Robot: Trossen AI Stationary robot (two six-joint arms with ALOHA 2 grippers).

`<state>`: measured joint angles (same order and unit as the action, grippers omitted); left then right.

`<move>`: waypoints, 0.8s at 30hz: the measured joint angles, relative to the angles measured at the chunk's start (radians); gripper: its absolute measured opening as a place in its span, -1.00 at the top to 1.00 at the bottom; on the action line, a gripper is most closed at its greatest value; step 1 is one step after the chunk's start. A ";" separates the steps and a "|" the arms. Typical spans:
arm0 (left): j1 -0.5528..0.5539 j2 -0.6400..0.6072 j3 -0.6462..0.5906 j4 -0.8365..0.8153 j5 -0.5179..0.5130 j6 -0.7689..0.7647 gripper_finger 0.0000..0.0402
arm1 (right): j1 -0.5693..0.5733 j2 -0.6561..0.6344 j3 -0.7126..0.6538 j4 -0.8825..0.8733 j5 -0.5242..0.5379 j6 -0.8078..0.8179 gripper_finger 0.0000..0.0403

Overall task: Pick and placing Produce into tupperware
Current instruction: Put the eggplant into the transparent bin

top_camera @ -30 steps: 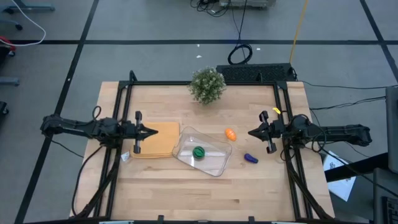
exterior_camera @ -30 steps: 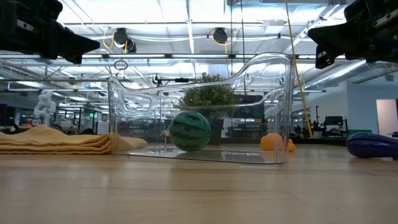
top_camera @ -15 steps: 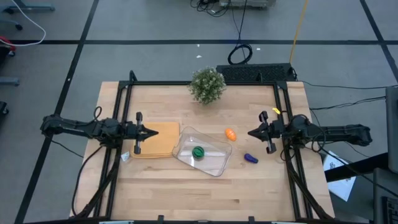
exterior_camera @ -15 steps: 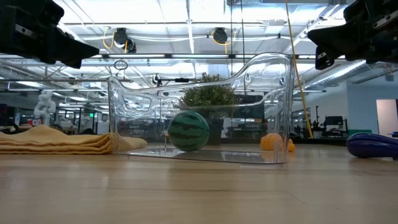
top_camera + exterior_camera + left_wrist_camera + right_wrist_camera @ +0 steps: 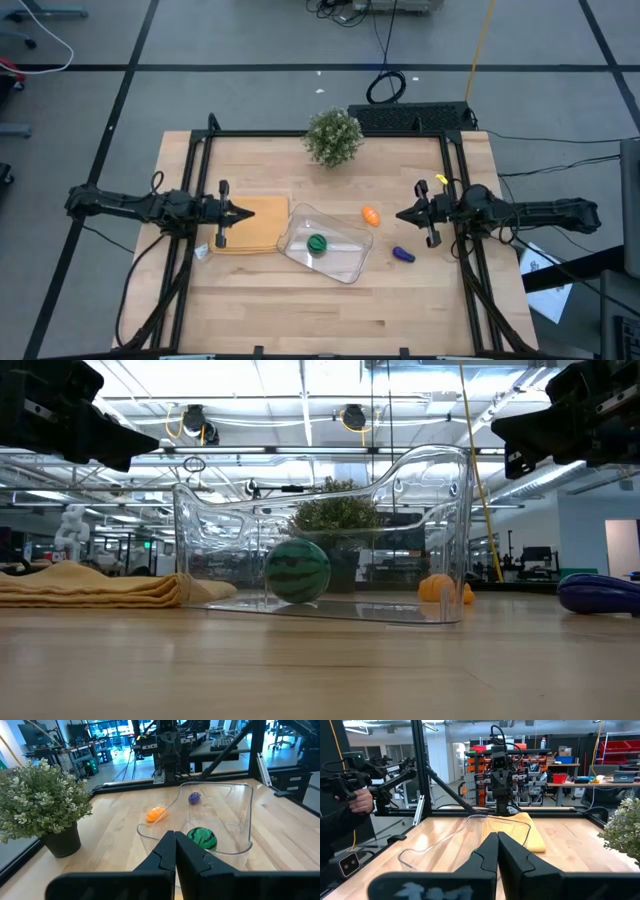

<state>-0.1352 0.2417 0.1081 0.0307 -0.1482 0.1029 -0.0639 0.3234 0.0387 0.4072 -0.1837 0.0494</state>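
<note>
The clear tupperware (image 5: 352, 268) stands by its bottom on the middle of the wooden table. The round green produce piece (image 5: 317, 242) (image 5: 297, 570) lies inside it. Outside, on the table to the right, lie the orange piece (image 5: 371, 215) (image 5: 156, 813) and the purple piece (image 5: 403, 255) (image 5: 598, 593). My left gripper (image 5: 247, 211) (image 5: 175, 837) hovers shut and level at the table's left, over the tan mat, pointing at the tupperware. At the table's right my right gripper (image 5: 399, 214) (image 5: 497, 837) hovers shut and level, above and beside the orange and purple pieces.
A folded tan mat (image 5: 258, 228) lies left of the tupperware. A potted plant (image 5: 333, 136) stands at the far middle edge. Black frame rails (image 5: 197, 180) run along both table sides. A person's hand (image 5: 362, 800) shows beyond the table's near edge.
The green piece has rolled a little toward the table's left inside the tupperware.
</note>
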 joint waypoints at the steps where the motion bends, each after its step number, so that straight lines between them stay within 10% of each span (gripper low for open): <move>1: 0.000 0.000 0.000 0.000 0.000 0.000 0.99 | 0.000 0.002 0.000 0.000 0.000 0.000 1.00; 24: 0.000 0.000 0.000 0.003 -0.006 -0.004 0.98 | 0.000 0.032 0.057 0.068 -0.030 0.051 1.00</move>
<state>-0.1352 0.2417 0.1085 0.0334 -0.1537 0.0990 -0.0635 0.3557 0.0957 0.4752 -0.2135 0.1003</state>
